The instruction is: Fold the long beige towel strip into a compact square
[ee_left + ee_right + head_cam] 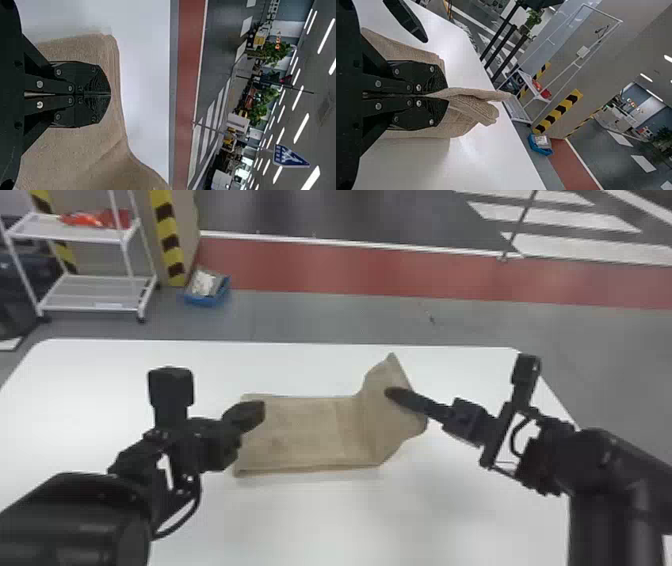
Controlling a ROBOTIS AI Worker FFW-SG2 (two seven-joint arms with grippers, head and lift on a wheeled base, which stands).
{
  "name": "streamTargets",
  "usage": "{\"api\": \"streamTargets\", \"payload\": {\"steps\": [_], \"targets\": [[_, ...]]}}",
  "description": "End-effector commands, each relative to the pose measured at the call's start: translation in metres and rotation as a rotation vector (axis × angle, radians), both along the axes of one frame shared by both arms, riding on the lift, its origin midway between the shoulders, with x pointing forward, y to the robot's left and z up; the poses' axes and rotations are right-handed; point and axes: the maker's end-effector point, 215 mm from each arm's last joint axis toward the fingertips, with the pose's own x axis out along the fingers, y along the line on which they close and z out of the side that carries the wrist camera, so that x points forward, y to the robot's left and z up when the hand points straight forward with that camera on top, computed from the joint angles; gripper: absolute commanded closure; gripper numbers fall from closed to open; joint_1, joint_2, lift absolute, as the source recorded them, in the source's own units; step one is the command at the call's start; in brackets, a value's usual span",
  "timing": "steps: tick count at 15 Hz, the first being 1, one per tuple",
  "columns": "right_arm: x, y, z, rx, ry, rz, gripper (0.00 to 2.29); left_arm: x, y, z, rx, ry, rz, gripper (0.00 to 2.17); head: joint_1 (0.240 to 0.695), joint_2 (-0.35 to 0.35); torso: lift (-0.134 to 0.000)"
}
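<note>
End effector on the right (pixel 443 95) is clenching a pinch of the beige towel strip (pixel 305 430), the cloth running out from between its closed fingers. The towel is lying across the middle of the desk (pixel 300 365), its long sides running roughly along the far edge; its left part is resting fairly flat, while its right part is rising into a crumpled flap whose peak is pointing towards the far edge. Over the towel's left end, the left end effector (pixel 110 94) is keeping its fingers pressed together, with no cloth visible between them; whether it is bearing down on the towel or hovering just above, I cannot tell. Folding seems to be only partly done, and the flap is probably waiting to be carried over towards the left. If the left side is not really being pinned, a pull from the right could be dragging the whole strip askew. That pinch is also gathering the flap at one spot, so its loose corners could be curling under and leaving a slanted, lumpy fold. Letting go too early could be sending the flap slumping back towards the right edge. Past the far left corner, a white cart (pixel 87 235) and a blue bin (pixel 206 300) are standing on the floor (pixel 310 315).
</note>
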Motion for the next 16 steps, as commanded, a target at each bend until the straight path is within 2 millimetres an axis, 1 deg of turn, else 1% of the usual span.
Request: {"api": "streamTargets", "payload": {"steps": [1, 4, 7, 11, 12, 16], "targets": [[-0.005, -0.002, -0.001, 0.011, 0.0, -0.003, 1.2, -0.001, 0.012, -0.015, 0.01, 0.021, 0.002, 1.92, 0.695, -0.143, -0.124], [-0.008, 0.0, 0.001, 0.009, -0.006, 0.003, 1.2, -0.006, 0.01, -0.035, 0.013, 0.042, -0.015, 1.92, 0.695, -0.131, -0.124], [-0.009, 0.006, 0.005, 0.024, -0.007, 0.017, 1.21, -0.01, 0.001, -0.044, 0.018, 0.054, -0.028, 1.92, 0.695, -0.129, -0.124], [-0.009, 0.014, 0.012, 0.042, -0.022, 0.035, 1.21, -0.016, -0.015, -0.048, 0.026, 0.058, -0.053, 1.92, 0.695, -0.135, -0.124], [-0.009, 0.021, 0.015, 0.046, -0.03, 0.052, 1.21, -0.017, -0.018, -0.048, 0.027, 0.061, -0.058, 1.92, 0.695, -0.137, -0.124], [-0.004, 0.044, 0.014, 0.001, -0.045, 0.098, 1.21, -0.019, -0.026, -0.048, 0.021, 0.061, -0.069, 1.92, 0.695, -0.134, -0.124]]}}
